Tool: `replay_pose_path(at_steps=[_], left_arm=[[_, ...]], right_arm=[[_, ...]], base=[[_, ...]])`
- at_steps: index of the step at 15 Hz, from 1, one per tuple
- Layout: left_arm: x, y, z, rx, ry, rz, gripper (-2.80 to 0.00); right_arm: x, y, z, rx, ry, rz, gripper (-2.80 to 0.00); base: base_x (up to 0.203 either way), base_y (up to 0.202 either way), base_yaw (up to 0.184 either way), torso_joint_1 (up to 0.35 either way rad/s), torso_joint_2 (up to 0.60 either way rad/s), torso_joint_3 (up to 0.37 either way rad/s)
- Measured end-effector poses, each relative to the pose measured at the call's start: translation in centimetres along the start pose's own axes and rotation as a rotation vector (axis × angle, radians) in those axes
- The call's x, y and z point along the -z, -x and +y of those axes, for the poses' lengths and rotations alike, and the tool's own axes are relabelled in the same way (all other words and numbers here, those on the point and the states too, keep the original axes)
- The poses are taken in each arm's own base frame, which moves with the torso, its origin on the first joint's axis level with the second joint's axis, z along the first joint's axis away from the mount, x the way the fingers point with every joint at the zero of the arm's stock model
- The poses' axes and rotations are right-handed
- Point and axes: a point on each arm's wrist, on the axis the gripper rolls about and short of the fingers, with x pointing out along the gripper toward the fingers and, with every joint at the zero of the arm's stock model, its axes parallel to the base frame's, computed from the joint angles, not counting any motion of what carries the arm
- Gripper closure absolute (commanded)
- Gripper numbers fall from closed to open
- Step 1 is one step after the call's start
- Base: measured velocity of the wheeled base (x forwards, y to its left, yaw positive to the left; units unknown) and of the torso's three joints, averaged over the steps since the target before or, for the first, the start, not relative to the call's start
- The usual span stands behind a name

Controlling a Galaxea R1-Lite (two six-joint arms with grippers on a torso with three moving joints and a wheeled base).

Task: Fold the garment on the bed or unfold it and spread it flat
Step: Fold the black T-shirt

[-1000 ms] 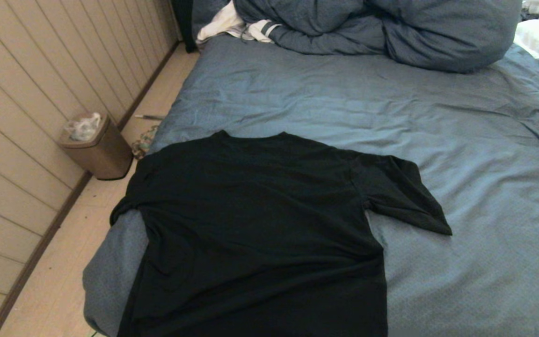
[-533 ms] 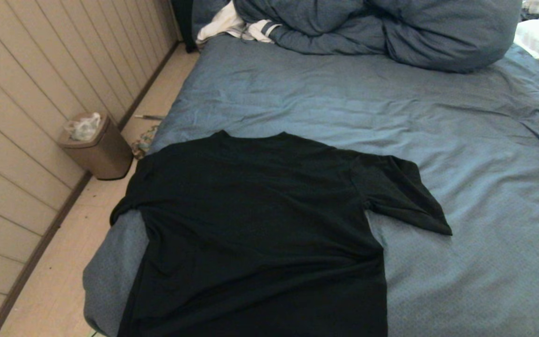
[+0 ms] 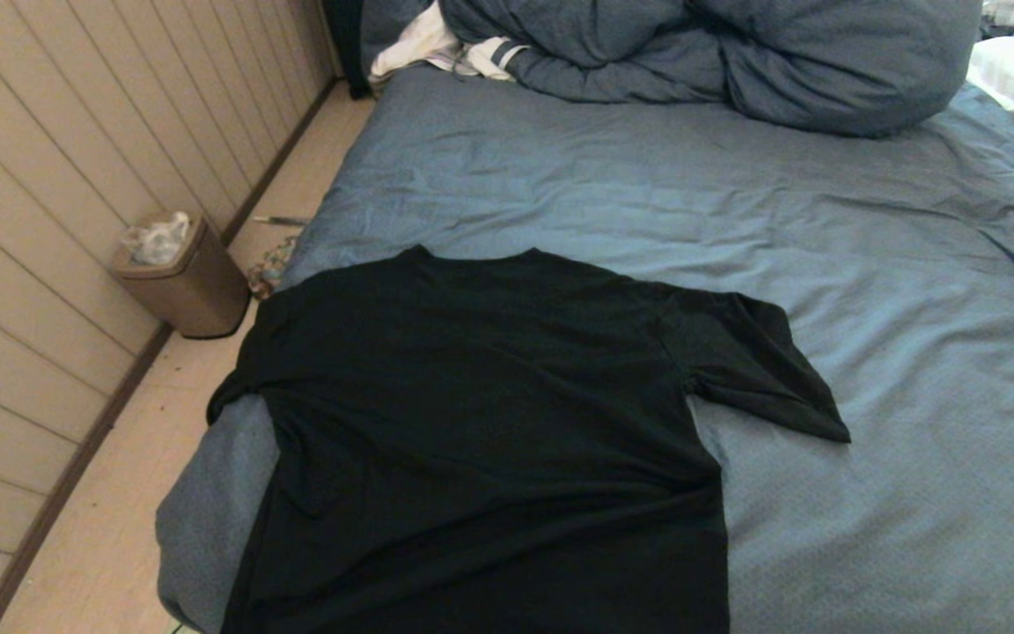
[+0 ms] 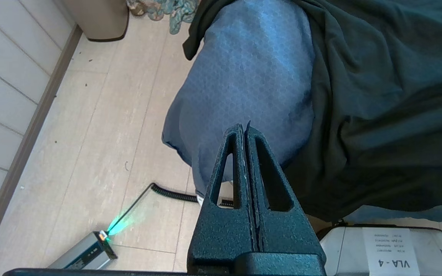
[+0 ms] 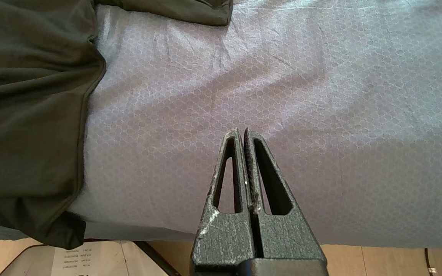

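Black T-shirt [image 3: 489, 431] lies plain side up on the bed [image 3: 824, 264], near the bed's left front corner, collar pointing away from the robot. Body mostly flat with soft wrinkles. Right sleeve is spread out onto the sheet; left sleeve droops over the mattress edge, probably because the shirt sits so close to that side. Hem runs off the near edge of the bed, so the lower part likely hangs rather than lying flat.

Neither arm shows in the head view. Left tool [image 4: 245, 132] hangs off the bed's front left corner, above the floor, fingers pressed together, holding nothing; shirt edge just beside it. Right tool [image 5: 243, 136] sits over bare sheet to the right of the shirt's side seam, fingers also pressed together, empty. Both look parked back at the near edge, likely so the head camera sees the whole shirt.

Judgement: no grasp made; shirt looks laid out ready for a fold.

Duvet [image 3: 718, 53] bunched at the far end, well apart from the shirt. Bin [image 3: 181, 282] on the floor by the wall.
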Motion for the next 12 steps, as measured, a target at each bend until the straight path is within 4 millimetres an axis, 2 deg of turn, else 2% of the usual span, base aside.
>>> replay_pose_path(at_steps=[9, 12], left_arm=[[-0.2, 0.1, 0.0, -0.011, -0.002, -0.002, 0.0], [-2.5, 0.8, 0.0, -0.008, -0.004, -0.056, 0.0]], right_arm=[[0.0, 0.0, 0.0, 0.0, 0.015, 0.001, 0.0], [-0.8, 0.5, 0.1, -0.011, 0.036, 0.027, 0.0]], base=[[0.0, 0.0, 0.0, 0.0, 0.0, 0.0], [0.0, 0.0, 0.0, 0.0, 0.0, 0.0]])
